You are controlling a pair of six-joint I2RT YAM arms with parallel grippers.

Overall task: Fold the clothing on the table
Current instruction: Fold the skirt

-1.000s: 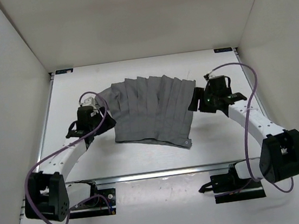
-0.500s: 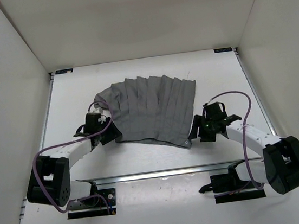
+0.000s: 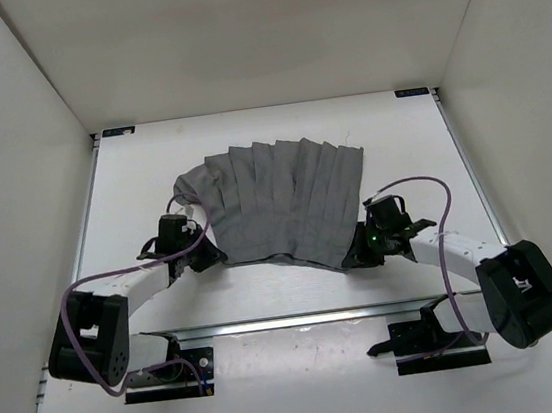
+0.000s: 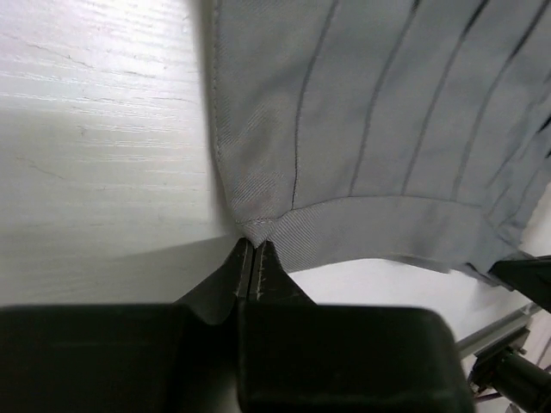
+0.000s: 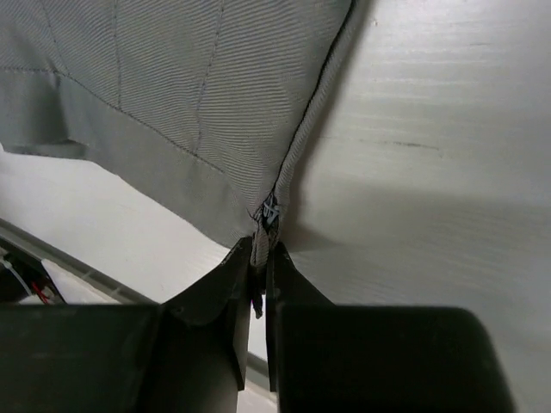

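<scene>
The clothing [image 3: 280, 201] is a grey pleated skirt spread flat in a fan on the white table [image 3: 399, 141]. My left gripper [image 3: 214, 257] is shut on its near-left corner; in the left wrist view the corner of the clothing [image 4: 344, 129] is pinched at the tips of that gripper [image 4: 252, 245]. My right gripper [image 3: 350, 255] is shut on the near-right corner. The right wrist view shows the hem of the clothing [image 5: 189, 95] squeezed between the fingers of the right gripper [image 5: 261, 249]. Both arms lie low over the table.
A silver rail [image 3: 300, 317] runs across the table in front of the arm bases. White walls close in the left, back and right. Purple cables [image 3: 444, 208] loop over both arms. Bare table [image 3: 141, 173] lies left of the skirt.
Both grippers came down toward the near edge along the skirt's sides to its near corners. Each went from open to shut on a corner.
</scene>
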